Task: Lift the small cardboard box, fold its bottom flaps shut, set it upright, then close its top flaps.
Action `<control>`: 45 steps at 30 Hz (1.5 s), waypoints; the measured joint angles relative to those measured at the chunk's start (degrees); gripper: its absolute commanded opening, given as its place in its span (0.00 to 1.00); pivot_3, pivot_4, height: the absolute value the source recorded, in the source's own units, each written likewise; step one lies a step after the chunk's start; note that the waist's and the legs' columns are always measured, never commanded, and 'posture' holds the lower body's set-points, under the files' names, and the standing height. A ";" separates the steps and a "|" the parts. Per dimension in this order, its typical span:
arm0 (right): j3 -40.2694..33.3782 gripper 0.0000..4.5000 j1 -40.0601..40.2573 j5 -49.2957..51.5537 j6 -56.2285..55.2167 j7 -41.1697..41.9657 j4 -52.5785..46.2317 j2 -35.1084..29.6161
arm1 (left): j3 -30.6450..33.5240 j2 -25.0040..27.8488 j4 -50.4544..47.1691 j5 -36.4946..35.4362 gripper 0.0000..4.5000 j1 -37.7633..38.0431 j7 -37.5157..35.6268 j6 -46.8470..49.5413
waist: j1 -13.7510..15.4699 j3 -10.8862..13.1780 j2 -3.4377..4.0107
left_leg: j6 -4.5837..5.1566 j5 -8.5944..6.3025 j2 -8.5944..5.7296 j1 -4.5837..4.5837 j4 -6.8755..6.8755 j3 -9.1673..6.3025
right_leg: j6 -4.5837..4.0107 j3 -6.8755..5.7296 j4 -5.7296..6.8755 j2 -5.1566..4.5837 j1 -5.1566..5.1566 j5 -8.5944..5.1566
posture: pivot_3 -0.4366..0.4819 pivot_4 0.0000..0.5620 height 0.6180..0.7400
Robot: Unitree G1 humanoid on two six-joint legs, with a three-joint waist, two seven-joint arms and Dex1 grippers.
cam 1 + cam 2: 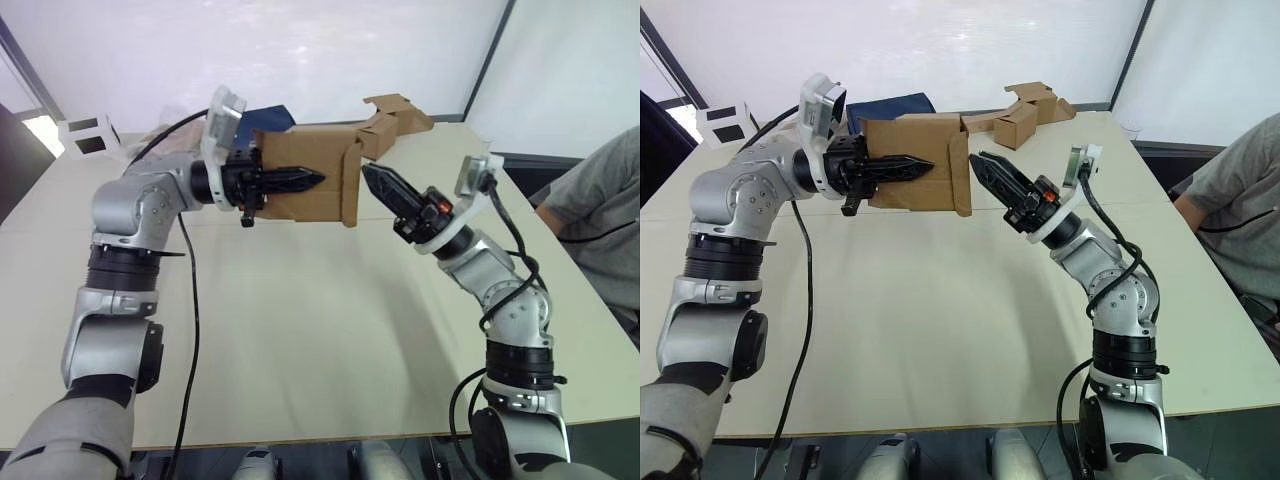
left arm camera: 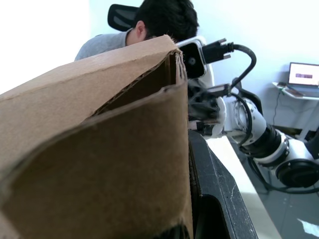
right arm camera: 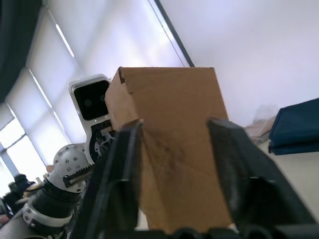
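Note:
The small cardboard box (image 1: 300, 150) is held in the air over the far half of the table, lying on its side. My left gripper (image 1: 318, 181) is shut on its front wall, one black finger lying across the outside. A brown flap (image 1: 351, 185) stands across the box's right end; I cannot tell whether it is one of the bottom flaps or the top flaps. My right gripper (image 1: 368, 178) is open, tips just right of that flap and not touching it. In the right wrist view the box (image 3: 174, 129) sits ahead between the spread fingers (image 3: 124, 164).
A smaller brown box with loose cardboard pieces (image 1: 395, 120) lies at the table's far edge. A white cube with dark windows (image 1: 88, 135) stands far left, a dark blue bundle (image 1: 890, 105) behind the box. A person (image 1: 600, 200) sits at the right. The pale table (image 1: 320, 330) spreads below.

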 measured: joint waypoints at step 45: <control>0.58 0.16 2.84 11.07 -1.53 -6.94 -1.21 9.87 | 1.85 0.43 -1.70 -3.84 0.00 -0.09 1.41 4.90 | -0.01 0.00 0.01 | 0.00 0.00 0.00 0.00 -0.01 -0.01 | 0.00 0.00 0.00 0.00 -0.01 0.00 | 0.48 0.27 1.00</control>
